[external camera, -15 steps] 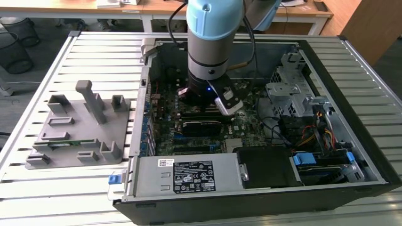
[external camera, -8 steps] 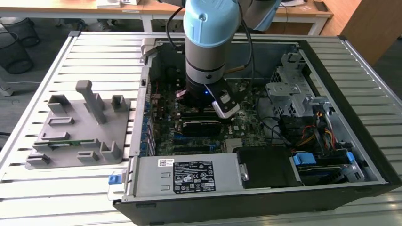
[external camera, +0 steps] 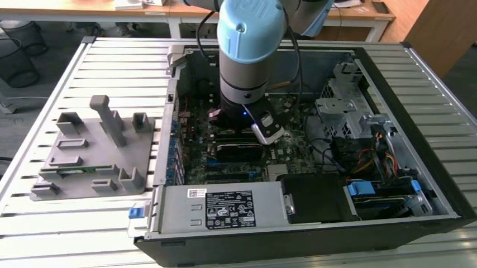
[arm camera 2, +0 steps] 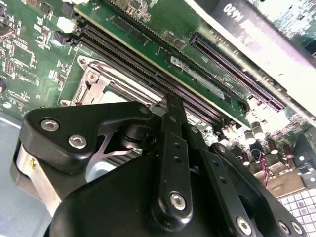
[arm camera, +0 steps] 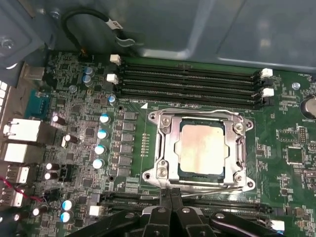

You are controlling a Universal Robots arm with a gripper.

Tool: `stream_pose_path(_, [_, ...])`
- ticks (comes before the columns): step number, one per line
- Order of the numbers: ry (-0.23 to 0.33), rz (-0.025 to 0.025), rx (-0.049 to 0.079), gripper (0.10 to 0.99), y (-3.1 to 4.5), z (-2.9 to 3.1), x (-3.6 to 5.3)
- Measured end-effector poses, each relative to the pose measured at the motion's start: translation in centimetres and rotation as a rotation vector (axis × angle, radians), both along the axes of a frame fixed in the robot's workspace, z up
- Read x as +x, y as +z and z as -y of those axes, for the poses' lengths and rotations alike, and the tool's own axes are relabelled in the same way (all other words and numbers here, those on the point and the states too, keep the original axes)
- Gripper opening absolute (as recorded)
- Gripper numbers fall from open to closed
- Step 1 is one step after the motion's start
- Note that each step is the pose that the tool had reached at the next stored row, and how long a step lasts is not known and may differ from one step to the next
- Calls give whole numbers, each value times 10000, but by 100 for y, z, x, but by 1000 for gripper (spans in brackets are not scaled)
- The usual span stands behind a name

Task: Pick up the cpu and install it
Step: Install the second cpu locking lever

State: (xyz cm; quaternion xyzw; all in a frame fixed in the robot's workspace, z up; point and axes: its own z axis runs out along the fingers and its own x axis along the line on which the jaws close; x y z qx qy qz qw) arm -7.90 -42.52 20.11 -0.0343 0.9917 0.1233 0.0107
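Slatted metal tabletop (external camera: pixel 97 56) carries an open computer case (external camera: pixel 417 167) at the exterior view's centre. Inside it, the arm reaches down over the motherboard (arm camera: pixel 84 128). The cpu (arm camera: pixel 201 149) sits in its socket frame (arm camera: pixel 163 148), centre right in the first wrist view. Just beside that frame the tool (arm camera: pixel 170 200) has its fingers pressed together, grasping nothing.

The exterior view is being lit evenly by bright daylight, and the slatted table (external camera: pixel 67 67) is being washed pale. The inside of the case (external camera: pixel 439 184) is being left dim, shaded by the arm (external camera: pixel 249 50). In the second wrist view, a white strip (arm camera 2: pixel 276 64) is being blown out by glare (its edge tinged purple), and the near gripper (arm camera 2: pixel 170 116) is being rendered sharp. In the first wrist view, the cpu (arm camera: pixel 202 148) is being lit flatly, with a dull sheen.
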Motion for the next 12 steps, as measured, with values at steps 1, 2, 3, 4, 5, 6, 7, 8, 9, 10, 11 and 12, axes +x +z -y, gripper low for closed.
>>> stream_pose_path(1, [1,0,27,106,-1,7,-3])
stream_pose_path(2, [0,0,61,106,-1,12,-7])
stream_pose_path(3, [1,0,100,106,-1,16,-11])
stream_pose_path(4, [2,0,140,106,-2,20,-16])
stream_pose_path(5, [2,1,180,106,-4,24,-23])
stream_pose_path(6, [1,0,214,106,-6,28,-32])
stream_pose_path(7, [1,0,239,106,-10,31,-40])
stream_pose_path(8, [1,0,260,106,-15,34,-50])
stream_pose_path(9, [1,0,281,106,-20,36,-60])
stream_pose_path(10, [2,0,307,106,-26,39,-73])
stream_pose_path(11, [1,0,332,106,-31,42,-85])
stream_pose_path(12, [1,0,357,106,-38,45,-96])
